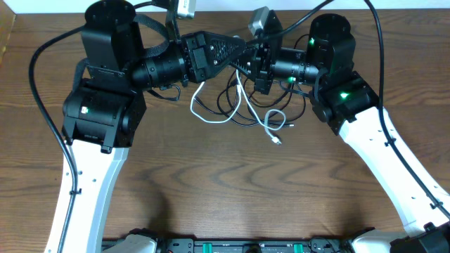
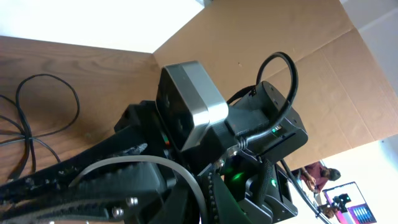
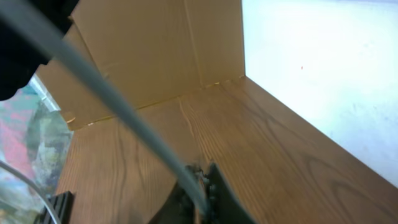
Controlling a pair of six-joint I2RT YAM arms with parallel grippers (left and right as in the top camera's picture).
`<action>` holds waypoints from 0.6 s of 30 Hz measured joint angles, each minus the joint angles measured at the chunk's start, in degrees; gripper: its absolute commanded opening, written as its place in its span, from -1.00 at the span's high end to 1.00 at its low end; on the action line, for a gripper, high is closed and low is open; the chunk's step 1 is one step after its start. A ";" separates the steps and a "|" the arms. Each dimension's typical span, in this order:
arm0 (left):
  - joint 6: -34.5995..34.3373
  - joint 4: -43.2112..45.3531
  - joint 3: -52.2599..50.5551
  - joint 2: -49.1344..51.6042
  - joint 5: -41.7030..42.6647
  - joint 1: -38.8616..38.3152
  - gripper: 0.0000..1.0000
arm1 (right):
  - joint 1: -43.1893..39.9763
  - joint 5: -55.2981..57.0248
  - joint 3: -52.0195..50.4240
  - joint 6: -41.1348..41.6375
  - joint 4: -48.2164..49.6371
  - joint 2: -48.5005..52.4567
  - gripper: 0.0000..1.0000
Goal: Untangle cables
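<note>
White cable (image 3: pixel 99 87) is pinched in the right gripper (image 3: pixel 202 186). In the right wrist view the fingers are closed onto it, and it runs taut from the tips up to the upper left of frame.

Overhead, both grippers meet tip to tip at far centre of the wooden table (image 1: pixel 225 190), the left gripper (image 1: pixel 239 55) pointing right and the right one pointing left.

Left fingers (image 2: pixel 93 180) are together. A pale cable arcs across them in the left wrist view, but I can't tell if it's actually pinched or just draped.

From the meeting point the white cable drops toward the near side, curls into a small loop right of centre, and ends in a plug. The black cables (image 1: pixel 222 104) lie in loose overlapping loops just below the grippers, beneath the white one, which is lifted free of them. The left wrist view shows more black loops flat on the wood on its left side.

Cardboard walls stand at the left and right table edges, a white wall at the far edge. The right arm's wrist camera (image 2: pixel 189 99) fills the centre of the left wrist view.
</note>
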 measured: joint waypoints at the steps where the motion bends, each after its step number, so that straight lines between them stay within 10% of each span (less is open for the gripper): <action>1: 0.07 -0.02 0.00 0.00 -0.04 0.00 0.85 | 0.00 0.17 0.00 0.42 0.00 0.00 0.97; 12: 5.66 -14.36 0.02 0.00 -22.23 0.22 0.83 | -1.62 1.01 0.00 5.16 -1.79 0.00 0.97; 18: 9.92 -21.44 0.02 0.00 -39.74 0.24 0.35 | -2.05 1.11 0.00 5.57 -2.73 0.00 0.97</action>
